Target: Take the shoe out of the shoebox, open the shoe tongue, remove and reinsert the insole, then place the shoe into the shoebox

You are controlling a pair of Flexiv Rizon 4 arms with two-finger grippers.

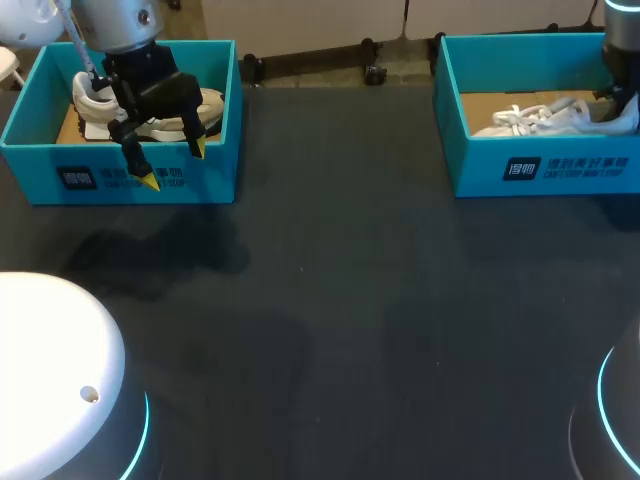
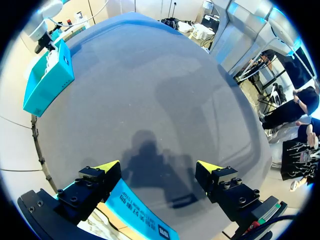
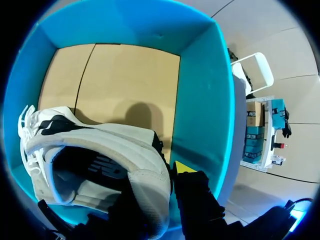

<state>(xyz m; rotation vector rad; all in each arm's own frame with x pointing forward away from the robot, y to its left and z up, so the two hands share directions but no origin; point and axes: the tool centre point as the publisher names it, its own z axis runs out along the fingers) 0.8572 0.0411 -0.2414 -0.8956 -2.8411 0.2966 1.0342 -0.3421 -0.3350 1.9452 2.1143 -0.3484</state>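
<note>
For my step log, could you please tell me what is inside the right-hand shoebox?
One white laced shoe lies on the brown cardboard floor of the shoebox. What lies beneath the shoe is covered.

Robotics lab, test bench. Evidence: dark matte table (image 1: 350, 300); left arm base (image 1: 50, 370) lower left, right arm base (image 1: 620, 420) lower right, both cyan-lit; teal shoebox (image 1: 210, 175) upper left, second teal shoebox (image 1: 480, 165) upper right.
</note>
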